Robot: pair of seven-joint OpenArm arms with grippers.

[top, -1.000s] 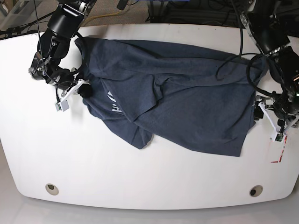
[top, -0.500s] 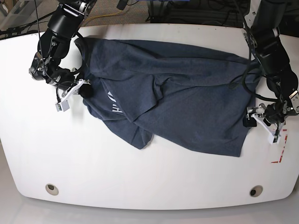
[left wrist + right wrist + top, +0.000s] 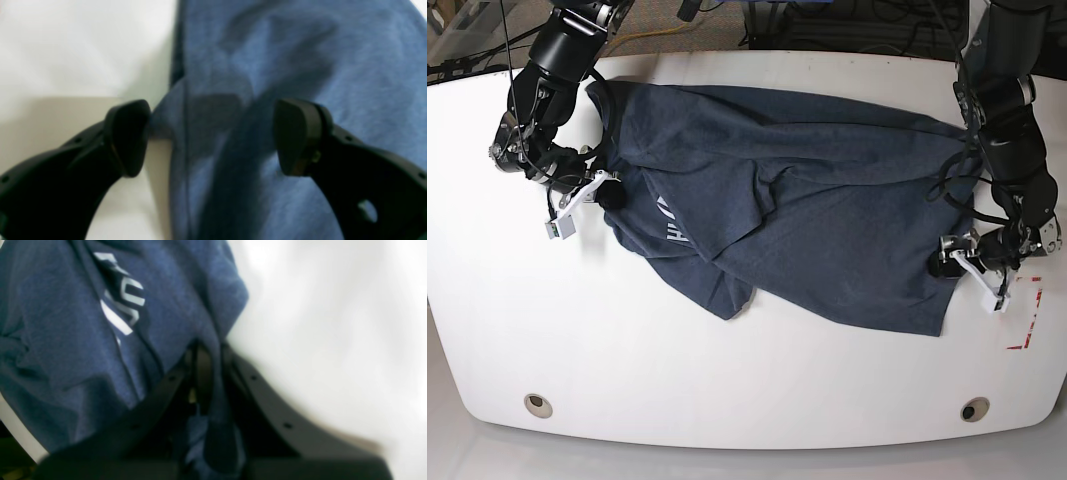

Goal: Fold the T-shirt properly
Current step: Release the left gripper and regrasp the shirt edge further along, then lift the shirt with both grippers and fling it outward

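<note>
- Since the earlier base frames, the left gripper (image 3: pixel 965 266) has come down to the T-shirt's (image 3: pixel 807 200) side edge; the right gripper (image 3: pixel 599 188) has not shifted.
- Left gripper: jaws spread wide, one pad over bare table (image 3: pixel 66 50), the other over fabric — the hem runs between them, nothing pinched yet.
- Right gripper: clamped shut on a bunched fold of the T-shirt's left edge.
- T-shirt: spread crumpled across the white table, partly doubled over, white lettering (image 3: pixel 670 222) half hidden.
- Handling, judged: light, limp, non-fragile; it will sag and drag, so grip at hems or corners, pinching all layers.
- The wrist views show jaw contact with the cloth; only the base view shows the overall layout.
</note>
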